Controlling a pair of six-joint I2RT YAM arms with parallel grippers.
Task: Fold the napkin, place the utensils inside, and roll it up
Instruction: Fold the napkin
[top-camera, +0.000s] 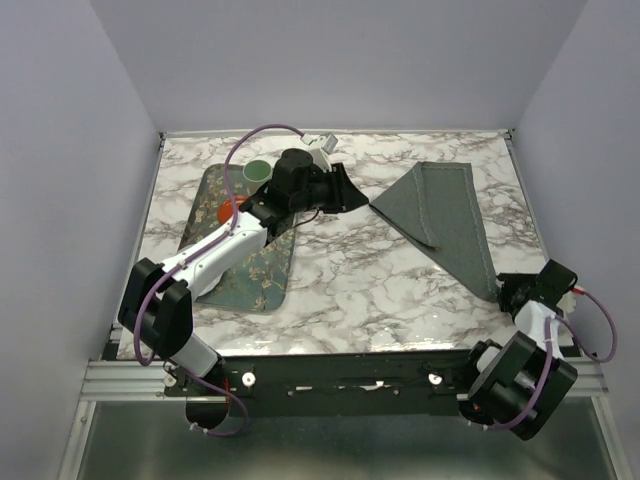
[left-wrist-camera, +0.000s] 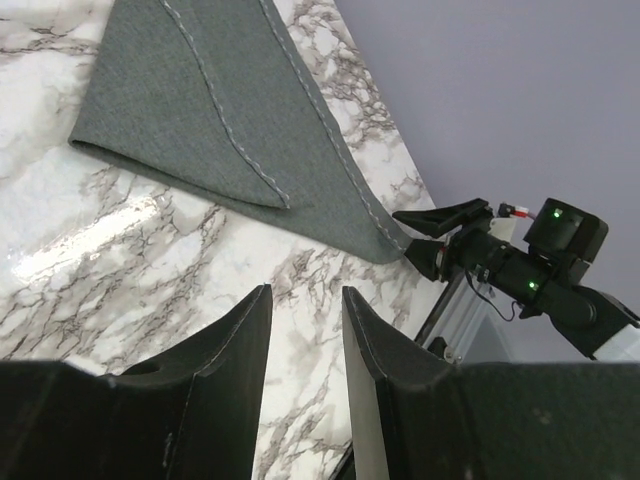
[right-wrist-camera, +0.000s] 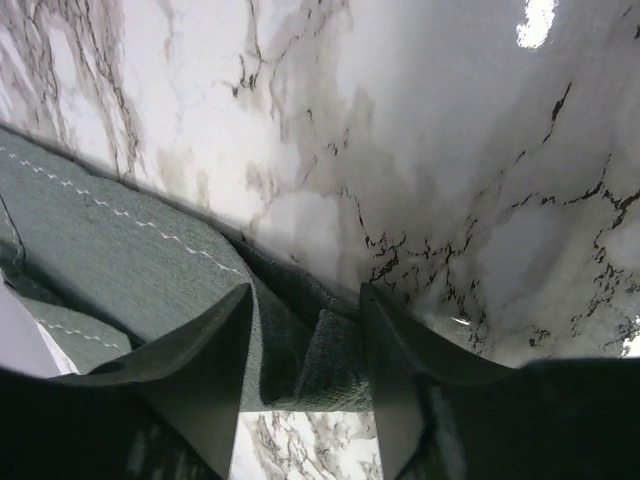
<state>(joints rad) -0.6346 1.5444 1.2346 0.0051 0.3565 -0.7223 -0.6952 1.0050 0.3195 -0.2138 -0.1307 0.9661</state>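
Observation:
The dark grey napkin (top-camera: 440, 215) lies folded into a triangle on the right half of the marble table. My left gripper (top-camera: 355, 195) hovers just left of the napkin's left point, open, with only marble showing between its fingers (left-wrist-camera: 250, 330). The napkin (left-wrist-camera: 220, 110) fills the upper left of the left wrist view. My right gripper (top-camera: 505, 290) sits at the napkin's near corner. In the right wrist view its jaws (right-wrist-camera: 305, 300) stand apart with a bunched fold of napkin (right-wrist-camera: 330, 350) between them. The utensils are hidden.
A green floral tray (top-camera: 255, 280) lies at the left under my left arm, with a green cup (top-camera: 258, 171) and a small red thing (top-camera: 228, 208) at its far end. Grey walls enclose the table on three sides. The table's metal rail (top-camera: 330, 375) runs along the near edge.

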